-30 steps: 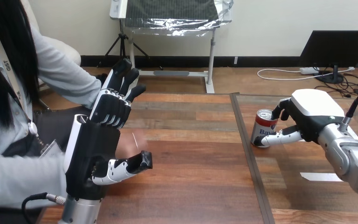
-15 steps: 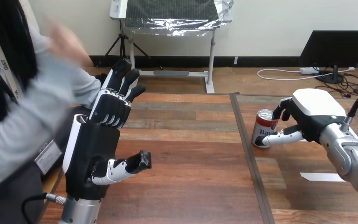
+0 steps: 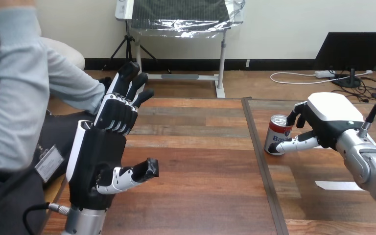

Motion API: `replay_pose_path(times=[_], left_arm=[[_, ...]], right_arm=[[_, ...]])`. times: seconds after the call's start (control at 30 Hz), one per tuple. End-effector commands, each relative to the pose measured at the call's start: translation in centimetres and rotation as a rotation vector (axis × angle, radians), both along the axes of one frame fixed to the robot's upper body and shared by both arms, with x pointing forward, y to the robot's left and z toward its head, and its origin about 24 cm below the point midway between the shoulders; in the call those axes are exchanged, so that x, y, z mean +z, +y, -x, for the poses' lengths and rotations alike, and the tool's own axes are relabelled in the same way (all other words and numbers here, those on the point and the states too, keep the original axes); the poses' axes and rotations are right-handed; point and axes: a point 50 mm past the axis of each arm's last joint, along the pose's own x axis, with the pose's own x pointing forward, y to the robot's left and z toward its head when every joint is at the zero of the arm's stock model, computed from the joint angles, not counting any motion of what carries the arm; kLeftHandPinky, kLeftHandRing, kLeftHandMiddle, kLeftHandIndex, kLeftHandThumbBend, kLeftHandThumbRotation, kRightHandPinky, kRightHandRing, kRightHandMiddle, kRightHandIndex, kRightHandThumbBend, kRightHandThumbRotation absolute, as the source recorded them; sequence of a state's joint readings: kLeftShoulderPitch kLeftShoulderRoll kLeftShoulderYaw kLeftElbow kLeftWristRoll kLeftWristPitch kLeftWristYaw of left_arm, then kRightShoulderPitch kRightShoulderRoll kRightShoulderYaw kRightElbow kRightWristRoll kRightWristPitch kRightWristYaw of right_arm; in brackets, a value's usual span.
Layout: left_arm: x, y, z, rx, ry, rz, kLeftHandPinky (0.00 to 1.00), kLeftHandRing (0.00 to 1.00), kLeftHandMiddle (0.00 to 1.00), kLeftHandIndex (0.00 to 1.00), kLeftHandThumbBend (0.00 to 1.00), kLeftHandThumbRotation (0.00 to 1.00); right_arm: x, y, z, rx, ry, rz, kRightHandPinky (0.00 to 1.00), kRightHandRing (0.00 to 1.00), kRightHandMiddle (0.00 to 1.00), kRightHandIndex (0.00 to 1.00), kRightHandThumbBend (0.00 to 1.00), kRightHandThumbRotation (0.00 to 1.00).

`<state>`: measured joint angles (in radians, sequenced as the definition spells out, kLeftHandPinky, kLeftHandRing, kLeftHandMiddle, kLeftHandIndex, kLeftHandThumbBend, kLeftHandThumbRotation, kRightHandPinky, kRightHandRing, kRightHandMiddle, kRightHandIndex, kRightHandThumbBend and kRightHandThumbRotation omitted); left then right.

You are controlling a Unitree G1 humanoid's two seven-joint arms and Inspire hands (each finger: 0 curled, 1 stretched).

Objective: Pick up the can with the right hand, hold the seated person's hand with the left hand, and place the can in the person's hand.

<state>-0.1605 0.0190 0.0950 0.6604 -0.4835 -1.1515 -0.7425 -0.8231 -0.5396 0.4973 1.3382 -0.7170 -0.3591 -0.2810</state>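
A robotics lab or test room: a black-and-white jointed machine left hand (image 3: 95,161) and right hand (image 3: 330,120) on silver forearms reach over a brown wooden-plank table (image 3: 200,186), the right clasping a red-and-white metal can (image 3: 275,137), a seated person's grey sleeve (image 3: 14,98) at left.

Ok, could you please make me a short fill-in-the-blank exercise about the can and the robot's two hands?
1. The can stands ____ on the table.
2. The right hand has its fingers and thumb curled round the ____.
3. The left hand, raised and open, holds ____.
Missing words: upright; can; nothing.
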Motion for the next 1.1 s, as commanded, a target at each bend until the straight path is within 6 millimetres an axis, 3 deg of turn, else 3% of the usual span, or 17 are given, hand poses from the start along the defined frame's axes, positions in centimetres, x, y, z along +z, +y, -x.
replay_pose_path(times=[0.0,1.07], left_arm=[[1.55,-0.46,-1.35,-0.02,-0.065,0.018,0.88,0.95,0.97,0.94,1.0,0.51],[1.57,-0.46,-1.4,-0.013,-0.064,0.014,0.86,0.94,0.97,0.94,1.0,0.52]], right_arm=[[1.9,-0.15,-0.72,0.002,-0.098,-0.028,0.93,0.79,0.62,0.64,1.0,0.62],[2.43,-0.09,-0.89,0.01,-0.126,-0.04,0.93,0.78,0.6,0.6,1.0,0.6]])
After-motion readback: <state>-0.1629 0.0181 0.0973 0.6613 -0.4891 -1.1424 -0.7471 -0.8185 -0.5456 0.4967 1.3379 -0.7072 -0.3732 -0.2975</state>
